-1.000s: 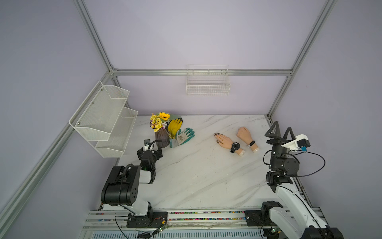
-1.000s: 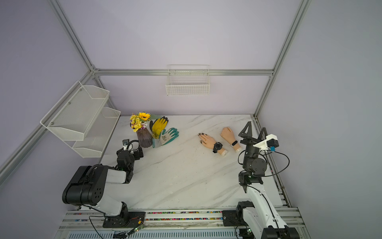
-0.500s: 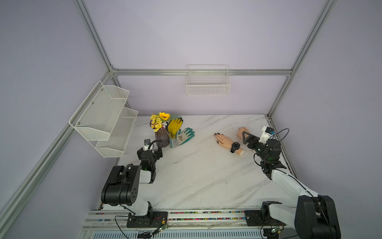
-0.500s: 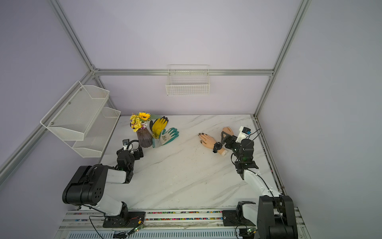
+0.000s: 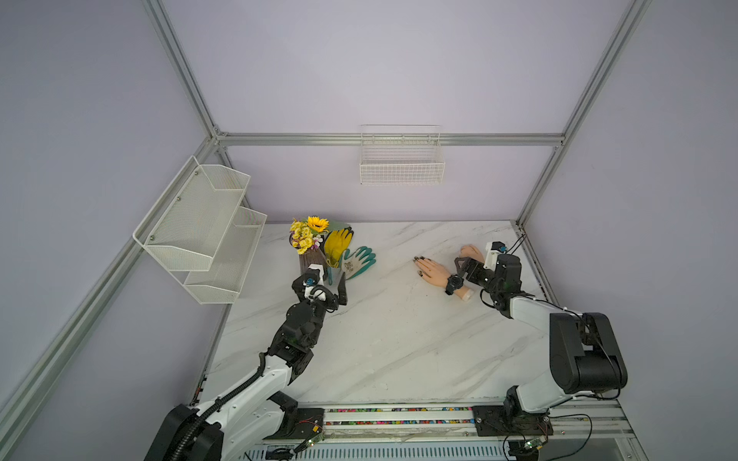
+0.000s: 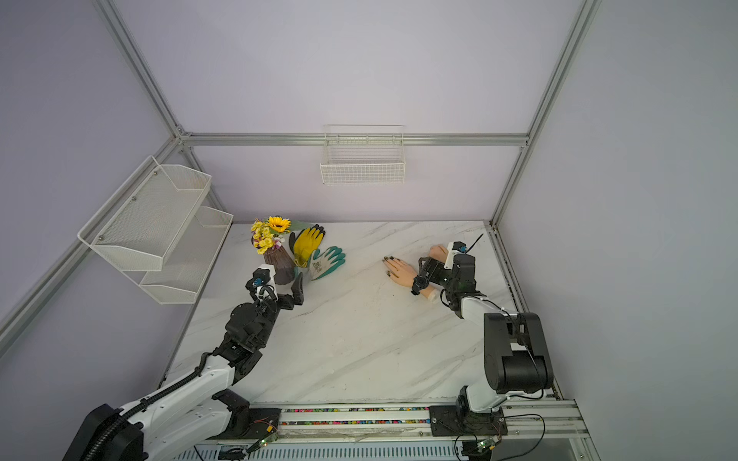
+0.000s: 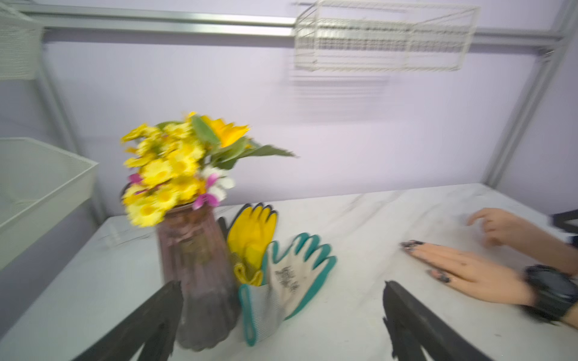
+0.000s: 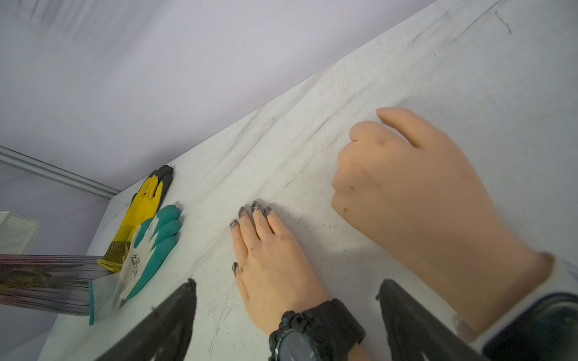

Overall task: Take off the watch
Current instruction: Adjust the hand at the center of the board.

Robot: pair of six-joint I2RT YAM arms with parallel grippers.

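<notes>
**1. Position.** The right hand (image 8: 287, 283) is spread wide. The watch (image 8: 312, 331) lies below its two fingers, not yet between them, and is strapped round the wrist of the open-palmed dummy (image 8: 272, 265). The fingers stand above the strap. The left hand (image 7: 281, 284), also spread and holding nothing, is well apart from the watch, with the vase (image 7: 194, 265) and two gloves just ahead of it.

**2. Hazards (assessment).**
- The fisted dummy (image 8: 422, 193) lies just outside one finger of the right hand. A sideways correction could strike it or catch the pale band (image 8: 547, 306) on its wrist, which is the wrong item.
- If the fingers close too far forward, they would clamp the dummy's wrist and not the strap.
- Neither dummy appears to be fixed to the worktop (image 5: 379, 339). With the left hand far off, nothing braces the limb, so a pull would probably drag the whole dummy.
- The fastened strap may bind on the wider palm instead of sliding off.

**3. Materials and shapes.**
- Watch: chunky and all black, with a round dark face, a ridged bezel and a matt rubber strap.
- Dummies: smooth flesh-toned skin that looks soft, with dark smudges. The flat one has grey, chipped nails.
- Worktop: white with grey marble veining, flat and lightly scuffed.
- Gloves: knit with coated palms.
- Vase: ribbed and purple-tinted.
</notes>
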